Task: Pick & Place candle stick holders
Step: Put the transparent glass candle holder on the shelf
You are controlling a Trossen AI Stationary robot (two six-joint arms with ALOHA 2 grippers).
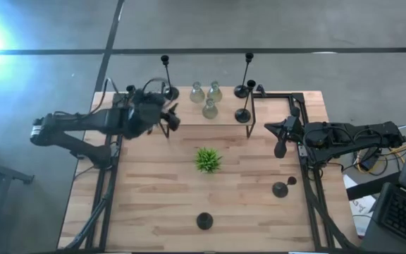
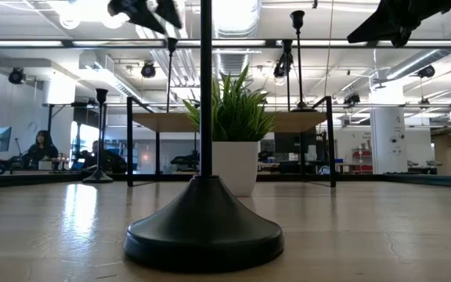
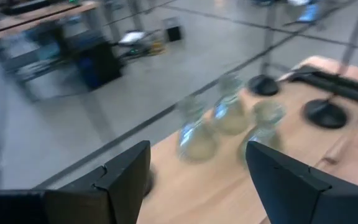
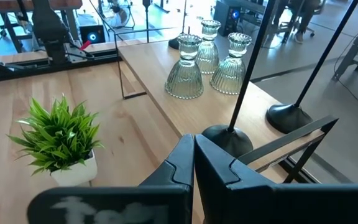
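Three clear glass candle stick holders (image 1: pixel 206 97) stand clustered on the raised shelf (image 1: pixel 273 111) along the far edge of my tabletop (image 1: pixel 161 197), close to one another. Beside them, toward the right end of that shelf, two tall black holders (image 1: pixel 245 88) rise on thin stems from round domed bases, and one more tall black holder (image 1: pixel 168 79) stands on the shelf near its left end. Down on the tabletop, a black holder (image 1: pixel 204 221) sits near the front edge, about midway along it, and another black holder (image 1: pixel 280 188) sits toward the right edge, with a smaller dark piece just beside it that I cannot make out. The small spiky green plant (image 1: pixel 208 159) in its white pot stands near the middle of the tabletop, well apart from the holders. My left gripper (image 1: pixel 169 118) hovers at the left end of the shelf with its jaws spread open and nothing between them, facing the glass holders. My right gripper (image 1: pixel 281 144) hangs over the right side of the tabletop, just in front of the shelf, its jaws pressed together on nothing.
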